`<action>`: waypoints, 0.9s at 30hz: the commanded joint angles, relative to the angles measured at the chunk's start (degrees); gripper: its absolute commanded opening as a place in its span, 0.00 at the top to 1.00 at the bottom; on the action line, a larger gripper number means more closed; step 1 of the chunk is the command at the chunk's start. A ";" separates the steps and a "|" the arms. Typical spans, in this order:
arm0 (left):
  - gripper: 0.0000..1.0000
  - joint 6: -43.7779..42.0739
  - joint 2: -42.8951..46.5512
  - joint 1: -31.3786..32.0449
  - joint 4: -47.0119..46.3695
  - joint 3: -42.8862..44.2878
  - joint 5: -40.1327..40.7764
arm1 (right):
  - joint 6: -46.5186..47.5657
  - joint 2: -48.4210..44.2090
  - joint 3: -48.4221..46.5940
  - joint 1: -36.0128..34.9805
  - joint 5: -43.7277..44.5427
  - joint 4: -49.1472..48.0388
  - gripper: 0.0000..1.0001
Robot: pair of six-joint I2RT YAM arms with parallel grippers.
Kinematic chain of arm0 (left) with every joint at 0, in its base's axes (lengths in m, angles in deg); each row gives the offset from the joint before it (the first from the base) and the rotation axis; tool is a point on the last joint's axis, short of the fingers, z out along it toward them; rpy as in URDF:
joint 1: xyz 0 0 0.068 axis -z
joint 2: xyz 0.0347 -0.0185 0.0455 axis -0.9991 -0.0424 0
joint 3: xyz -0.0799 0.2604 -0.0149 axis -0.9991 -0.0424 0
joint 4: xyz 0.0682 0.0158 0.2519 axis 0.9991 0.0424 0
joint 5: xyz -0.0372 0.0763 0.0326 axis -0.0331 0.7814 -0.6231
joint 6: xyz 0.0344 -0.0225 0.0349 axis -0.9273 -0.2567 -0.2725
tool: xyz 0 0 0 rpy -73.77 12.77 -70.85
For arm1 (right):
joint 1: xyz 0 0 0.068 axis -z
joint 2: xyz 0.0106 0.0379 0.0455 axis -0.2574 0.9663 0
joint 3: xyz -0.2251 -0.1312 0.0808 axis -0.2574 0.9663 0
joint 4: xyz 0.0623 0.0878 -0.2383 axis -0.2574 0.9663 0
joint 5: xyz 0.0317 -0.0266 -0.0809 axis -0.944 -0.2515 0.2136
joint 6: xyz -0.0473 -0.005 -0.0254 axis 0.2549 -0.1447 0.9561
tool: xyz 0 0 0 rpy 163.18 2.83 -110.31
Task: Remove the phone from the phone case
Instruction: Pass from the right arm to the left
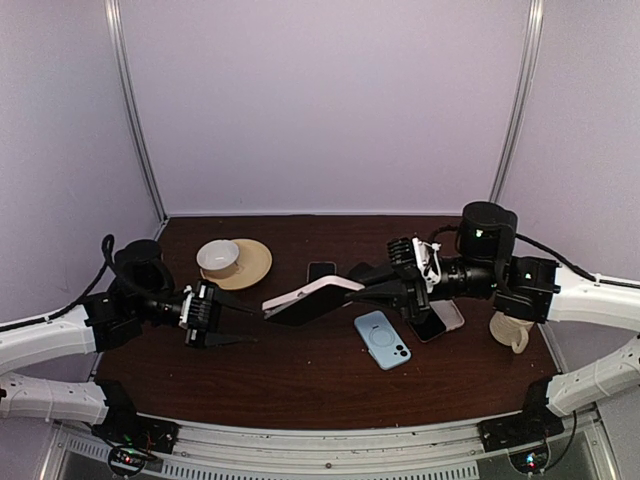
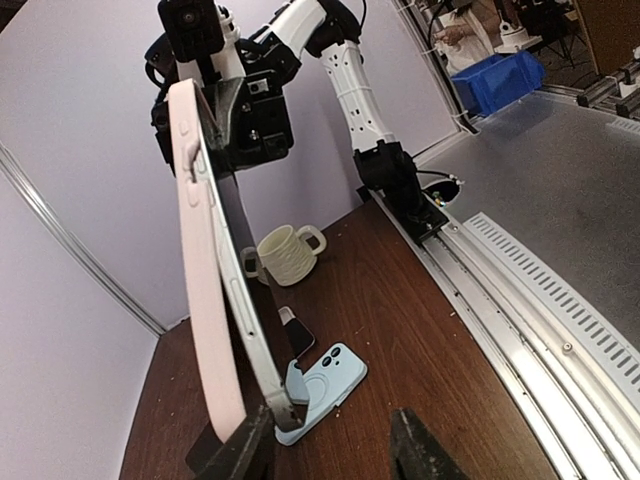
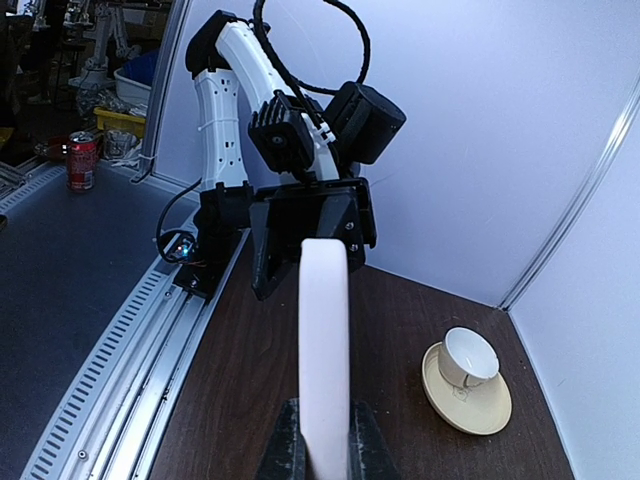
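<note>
Two arms meet above the middle of the dark brown wooden worktop (image 1: 300, 390). The right gripper (image 3: 325, 445) is clamped across one end of the pale pink phone case (image 2: 205, 290) and holds it in the air, well clear of the surface. The dark slab-shaped phone (image 2: 232, 215) stands away from the case at the free end.

The free end of the case points toward the left edge of the worktop. The left gripper (image 2: 330, 450) stands there with its jaws partly apart and nothing pinched. One finger lies just beside the case corner; contact cannot be confirmed.

Step in hand, as judged: placing the second gripper for the peel. The phone is not yet out.

Next move, as judged:
1. Close the left jaws on the case lip or corner only, not on the phone body.
2. Pull the lip away from the phone, starting at the free end, because the right pads press case and phone together at the other end.

Clearance:
- A light blue rounded phone case (image 1: 382, 340) lies flat right of centre, toward the near edge.
- A cream ribbed mug (image 1: 510, 330) stands by the right edge.
- A white cup on a tan saucer (image 1: 235, 262) sits toward the far left corner.
- Open room lies toward the near left corner; draw the case off that way.
</note>
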 commanded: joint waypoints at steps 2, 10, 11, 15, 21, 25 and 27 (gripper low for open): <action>0.57 0.60 -0.33 0.33 -2.72 1.94 2.00 | -0.36 -0.09 -3.27 -1.58 -2.90 -4.35 1.00; 0.55 1.46 -0.77 0.33 -3.84 2.03 4.06 | -0.15 1.53 -3.88 -3.70 -0.80 -5.82 1.00; 0.56 1.67 -0.77 0.33 -4.13 2.02 4.43 | -0.16 1.86 -3.99 -3.91 -0.22 -6.14 1.00; 0.62 2.27 -1.15 0.33 -5.61 1.94 7.56 | -1.52 3.34 -4.19 -4.84 2.44 -9.14 1.00; 0.71 2.41 -1.52 0.32 -6.67 1.85 12.03 | -1.79 5.24 -5.04 -5.87 4.21 -10.86 1.00; 0.80 2.08 -1.29 0.33 -7.27 1.76 13.86 | -1.67 5.51 -5.40 -5.99 4.49 -10.80 1.00; 0.84 1.93 -1.15 0.33 -7.38 1.63 14.35 | -1.66 5.45 -5.43 -5.98 4.58 -10.60 1.00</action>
